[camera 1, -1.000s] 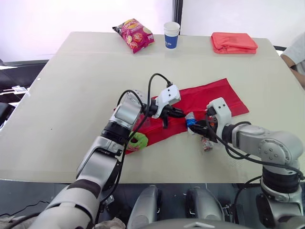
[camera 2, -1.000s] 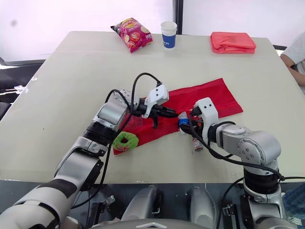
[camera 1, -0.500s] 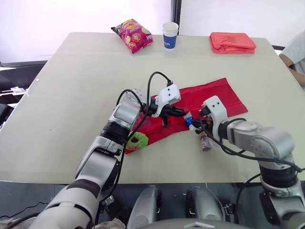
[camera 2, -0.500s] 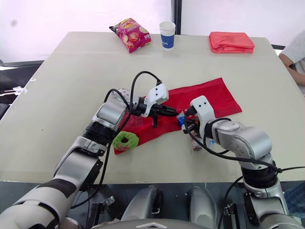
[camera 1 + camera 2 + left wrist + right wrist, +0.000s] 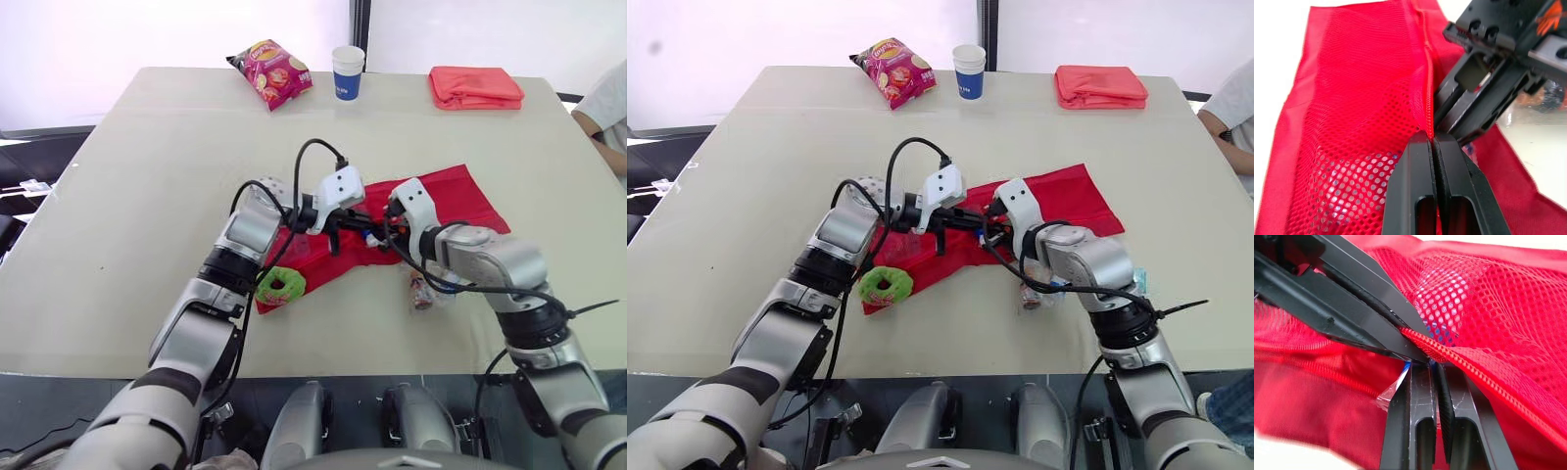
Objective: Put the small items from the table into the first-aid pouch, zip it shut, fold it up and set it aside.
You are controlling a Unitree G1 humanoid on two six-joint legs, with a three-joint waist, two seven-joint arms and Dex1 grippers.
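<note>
My left end effector has its two black fingers pressed fully together on the zip edge of the first-aid pouch, pinching the red tape where the mesh pocket begins. The pouch lies unfolded and open on the bench, near the middle, with its long side running from near my left arm away toward my right.

My right end effector is tip to tip with the left one, at the same stretch of zip. Its fingers are nearly closed, with only a slit between them, and they grip a small clear wrapper with a blue edge. The wrapper sits right at the mouth of the mesh pocket, just under the zip. Something pale with blue on it shows through the mesh beyond the zip.

A green ring-shaped item rests against the pouch's near corner, below my left forearm. A small packet lies on the bare bench just off the pouch's near edge, under my right forearm.

Along the far edge of the bench stand a crisp bag, a blue-and-white paper cup and a folded red cloth. A person's arm shows at the right edge.
</note>
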